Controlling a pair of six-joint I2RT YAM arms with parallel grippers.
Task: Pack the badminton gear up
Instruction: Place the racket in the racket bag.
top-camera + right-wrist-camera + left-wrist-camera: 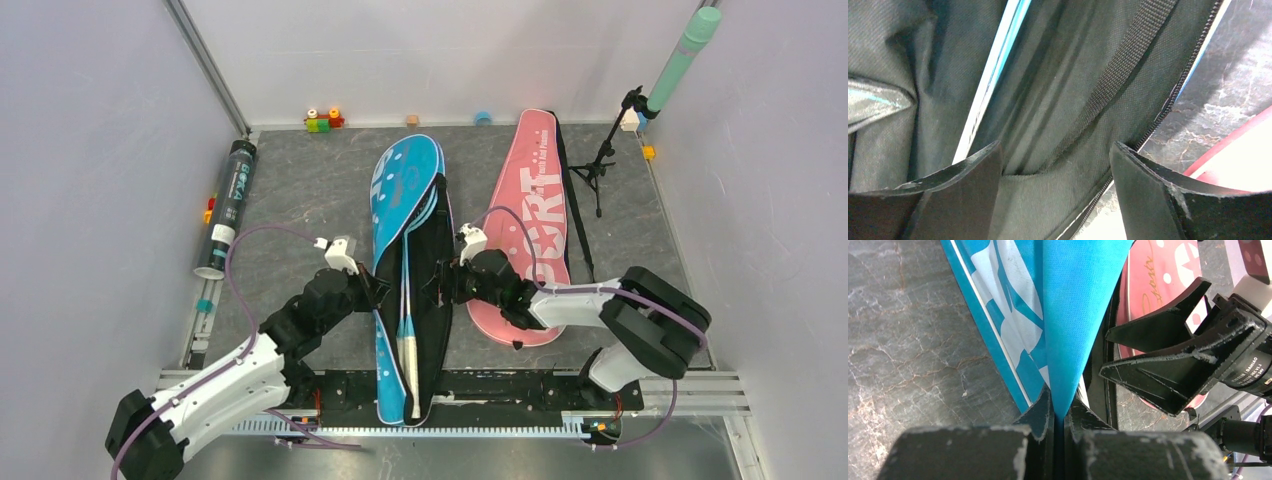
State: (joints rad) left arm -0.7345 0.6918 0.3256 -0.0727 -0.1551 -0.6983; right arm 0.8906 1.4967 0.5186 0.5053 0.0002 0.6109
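Flap of fibrous blue bag (1078, 300) pinched by left gripper (1059, 407), right gripper (1055, 152) splayed (seemingly over woven lining (1048, 115))

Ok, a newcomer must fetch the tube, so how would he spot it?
Start at the left edge of the table, by the wall. The tube lies there, left of the blue bag. It is the only dark cylinder; that bag and the pink bag are flat.

You see blue bag (405, 200) unzipped mid-counter, black lining exposed, left flap lifted | racket (408, 345) inside it, white handle toward near edge | pink bag (535, 200) flat just right | dark tube (228, 205) lying along left edge
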